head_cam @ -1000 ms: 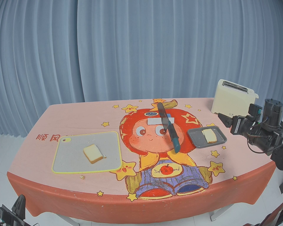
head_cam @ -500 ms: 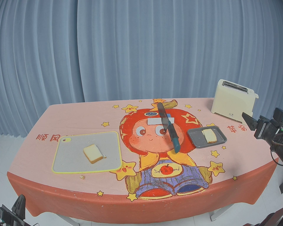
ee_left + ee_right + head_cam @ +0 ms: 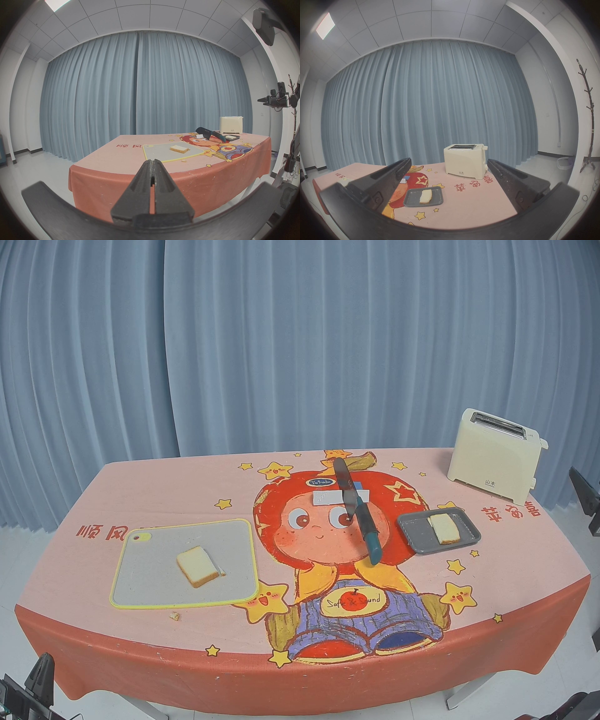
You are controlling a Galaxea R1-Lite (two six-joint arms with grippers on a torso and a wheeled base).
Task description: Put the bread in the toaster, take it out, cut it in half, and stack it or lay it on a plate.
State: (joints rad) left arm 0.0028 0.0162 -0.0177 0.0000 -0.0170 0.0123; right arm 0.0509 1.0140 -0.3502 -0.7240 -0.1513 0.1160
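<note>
Left gripper (image 3: 152, 162): fingers pressed together, empty, low off the table's near-left corner. Right gripper (image 3: 448, 162): jaws spread wide, empty, off the table's right end, facing the toaster (image 3: 465, 160).

First bread half (image 3: 444, 528) lies on the grey plate (image 3: 415, 530), on the right gripper's side. Second bread half (image 3: 197, 566) lies flat on the cutting board (image 3: 150, 577), ahead and to the right of the left gripper, skewed to the board's edges. Knife (image 3: 359, 515) sits between board and plate.

Judgement: left arm is nearer the second half; the plate is across the table from it.
</note>
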